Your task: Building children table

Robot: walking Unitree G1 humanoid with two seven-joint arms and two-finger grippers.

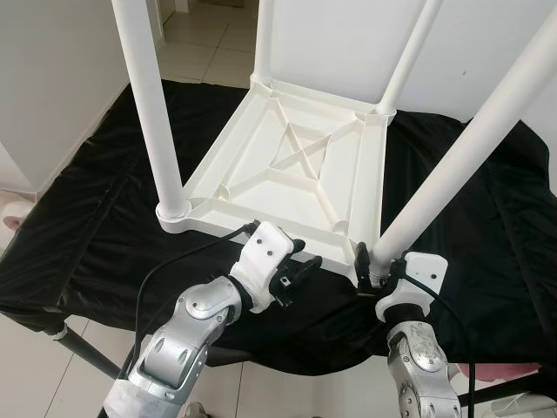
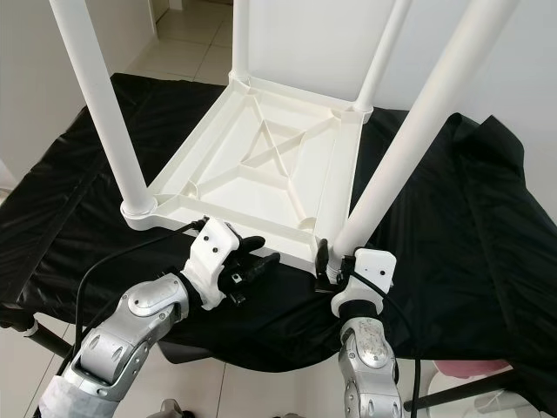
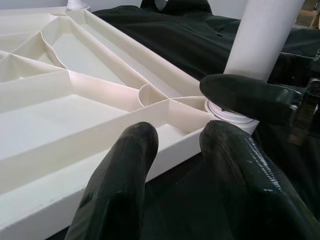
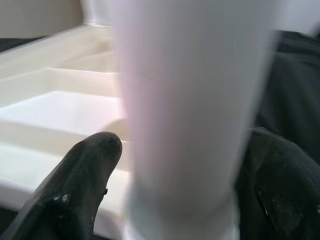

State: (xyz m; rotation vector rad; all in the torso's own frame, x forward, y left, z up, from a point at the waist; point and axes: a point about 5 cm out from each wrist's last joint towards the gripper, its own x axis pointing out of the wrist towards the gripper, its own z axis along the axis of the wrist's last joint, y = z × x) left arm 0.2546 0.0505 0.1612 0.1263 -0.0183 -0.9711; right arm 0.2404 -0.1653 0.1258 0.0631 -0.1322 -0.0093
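Your two arms are built of rounded silver-grey metal shells, jointed in segments. Behind the left gripper [image 1: 300,264] you have a blocky white wrist housing, and the right gripper [image 1: 370,268] carries the same white block behind it. Each gripper's fingers [image 3: 117,192] are long, thick, glossy black and round-tipped. A black cable loops back from the left housing along your forearm.

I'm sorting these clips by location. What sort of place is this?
Probably a room in a home, used as an assembly spot: pale floor tiles, plain white walls, and an upturned white table lying on a black cloth. The right gripper is open around a table leg.
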